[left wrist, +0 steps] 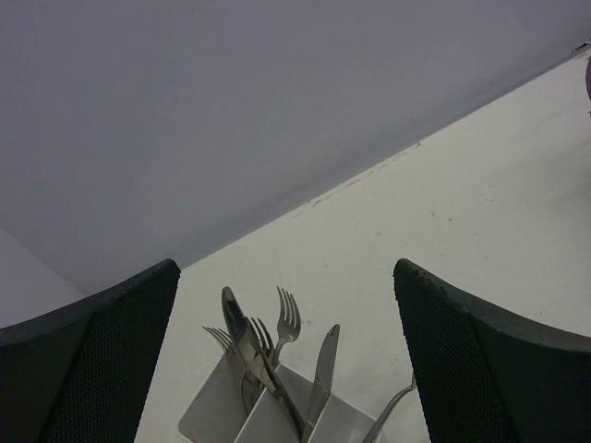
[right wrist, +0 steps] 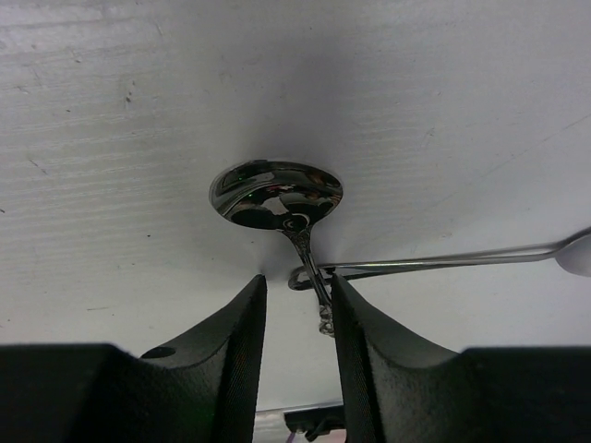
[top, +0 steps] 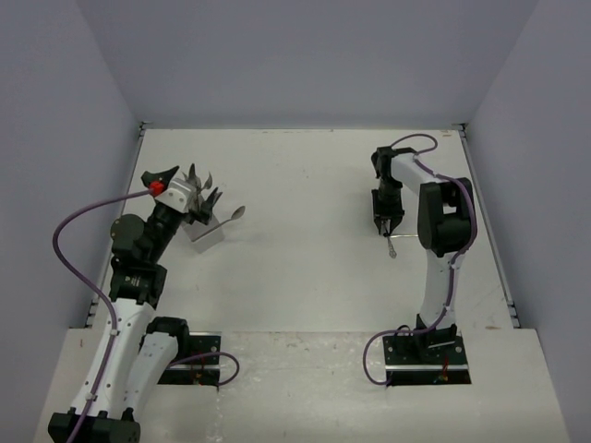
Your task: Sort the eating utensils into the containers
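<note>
The light grey holder (top: 209,232) stands at the left with several forks and knives (left wrist: 288,318) upright in its compartments (left wrist: 217,406), and a spoon handle (top: 237,213) leans out to the right. My left gripper (left wrist: 286,270) is wide open and empty high above the holder, also seen in the top view (top: 191,196). My right gripper (right wrist: 297,281) is down at the table, open, its fingers (right wrist: 231,351) on either side of the handle of a shiny spoon (right wrist: 275,192). The handle lies close to the right finger. In the top view this gripper (top: 385,229) is over that spoon (top: 392,247).
A second slim utensil (right wrist: 443,263) lies crosswise under the spoon's handle and runs off to the right. Grey walls enclose the white table (top: 305,185) at the back and both sides. The right arm's elbow (top: 443,217) stands just right of its gripper.
</note>
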Controlling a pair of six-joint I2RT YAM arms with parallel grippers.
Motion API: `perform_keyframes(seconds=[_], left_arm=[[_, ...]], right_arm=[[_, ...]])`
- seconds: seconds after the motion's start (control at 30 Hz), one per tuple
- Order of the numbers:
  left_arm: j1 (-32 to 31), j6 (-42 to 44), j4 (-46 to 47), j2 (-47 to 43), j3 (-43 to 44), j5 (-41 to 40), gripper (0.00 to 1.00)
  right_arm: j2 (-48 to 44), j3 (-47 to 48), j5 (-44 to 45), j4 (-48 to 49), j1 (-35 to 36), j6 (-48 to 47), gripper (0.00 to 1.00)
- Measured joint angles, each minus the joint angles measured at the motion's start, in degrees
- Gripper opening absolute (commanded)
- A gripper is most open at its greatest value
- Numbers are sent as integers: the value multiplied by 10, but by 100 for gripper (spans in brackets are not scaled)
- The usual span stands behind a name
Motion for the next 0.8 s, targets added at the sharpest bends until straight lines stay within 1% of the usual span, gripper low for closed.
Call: perform_keyframes(seconds=[0.13, 0.23, 0.27, 0.37, 0.4, 0.47, 0.57, 0.6, 0.7, 0.8], left_arm=[[0, 0, -3, -16, -6, -3, 100], [0, 0, -7, -21, -7, -3, 100], [0, 1, -7, -23, -7, -3, 100], [0, 4, -11, -29, -7, -5, 100], [0, 5, -13, -31, -7, -5, 100], [0, 8, -15, -36, -7, -4, 100], [0, 9, -15, -45, -7, -3, 100], [0, 9, -15, -47, -7, -3, 100], [0, 9, -14, -52, -7, 0, 100], [0, 4, -7, -48, -7, 3, 100]], right_arm=[[0, -15, -8, 1, 2, 0, 35], [-5, -25, -47, 7, 5, -3, 31], [-6, -25, -53, 9, 10, -3, 28], [-6, -25, -62, 22, 35, -4, 22], [-7, -25, -63, 25, 43, -3, 18], [-8, -25, -60, 29, 58, 2, 15], [-8, -25, -36, 31, 79, 24, 5], [-9, -25, -27, 31, 86, 33, 0], [-12, -26, 6, 35, 113, 70, 0], [-39, -58, 23, 78, 146, 84, 0]])
